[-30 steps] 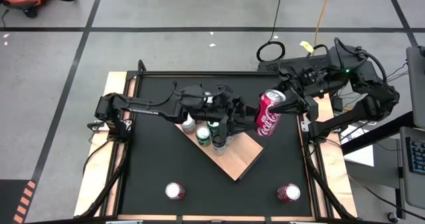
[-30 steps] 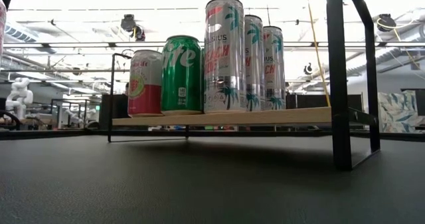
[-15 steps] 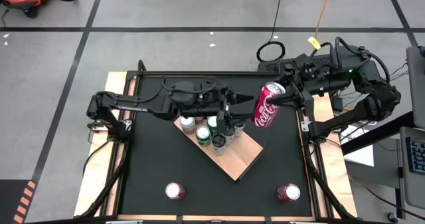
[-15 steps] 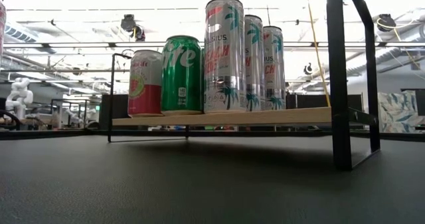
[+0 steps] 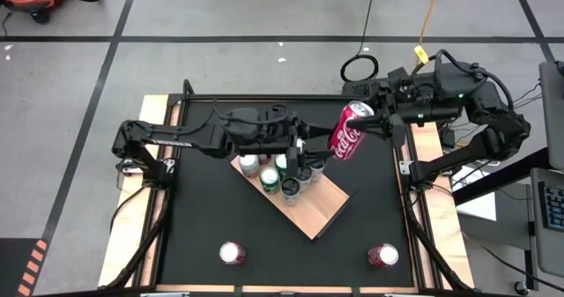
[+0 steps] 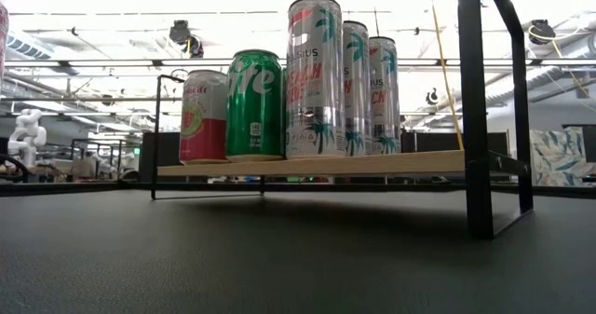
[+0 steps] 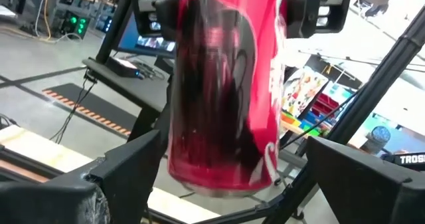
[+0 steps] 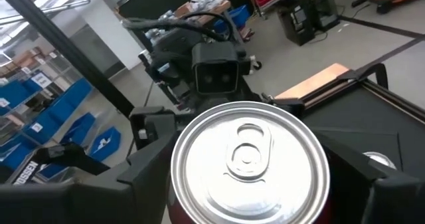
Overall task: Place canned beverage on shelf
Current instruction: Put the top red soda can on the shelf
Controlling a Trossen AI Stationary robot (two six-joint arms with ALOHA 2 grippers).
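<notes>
A red cola can [image 5: 348, 131] hangs high over the table's far middle, with my right gripper [image 5: 374, 125] shut on it. My left gripper [image 5: 310, 154] is open just left of the can's lower end. In the left wrist view its fingers [image 7: 126, 174] stand on either side below the can [image 7: 226, 98], clear of it. The shelf [image 5: 308, 204], a tan board on black rods, lies slantwise mid-table. Several cans [image 5: 278, 175] stand on its far-left end, and the low view shows them [image 6: 307, 81] upright on the board [image 6: 372, 162]. My right gripper pinches the can's side wall just below the top rim [image 8: 182, 184] between its two fingers. It reaches in about level from the table's right. The silver top [image 8: 249, 159] faces the wrist camera. The can is lifted clear, a little tilted, its lower end [image 7: 222, 177] free.
Two more red cans stand on the black table near its front edge, one at the left [image 5: 231, 253] and one at the right [image 5: 382, 256]. The near-right half of the shelf board is bare. Pale wooden rails [image 5: 154, 121] run along the table's sides.
My right gripper has turned at the wrist, swinging the can toward the table's far edge and its lower end toward the left. My left gripper has drawn back a little toward the left from the can's lower end, staying open.
</notes>
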